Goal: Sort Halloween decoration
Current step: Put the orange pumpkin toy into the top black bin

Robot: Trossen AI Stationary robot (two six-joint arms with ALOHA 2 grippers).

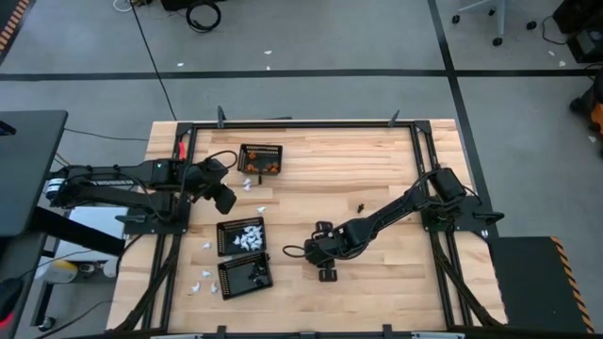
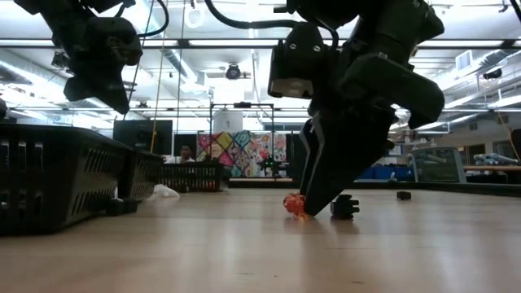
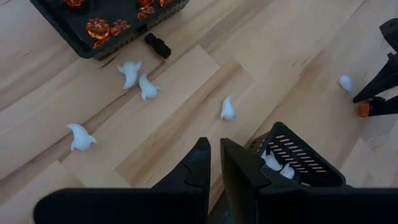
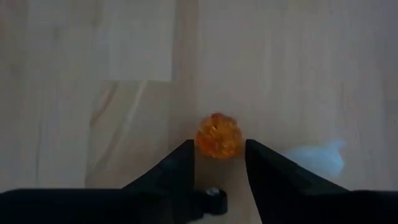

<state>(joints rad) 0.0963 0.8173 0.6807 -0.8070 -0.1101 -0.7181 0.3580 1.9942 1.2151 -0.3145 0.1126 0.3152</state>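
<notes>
I have the right gripper [image 4: 219,155] down on the tabletop [image 4: 93,93], fingers spread around an orange piece [image 4: 218,135] (a white piece [image 4: 317,157] lies just beside), while the left gripper [image 3: 215,163] hovers nearly closed, empty, above the baskets [image 1: 242,235].

Grey floor [image 1: 311,42] crossed by black tape lines [image 1: 283,73]; ceiling strip lights [image 2: 220,42] run across the frame's top, a colourful mural [image 2: 241,151] at centre.

Robotics lab, strip lights [image 2: 203,42] (open ceiling), workbenches [image 2: 468,170]
</notes>
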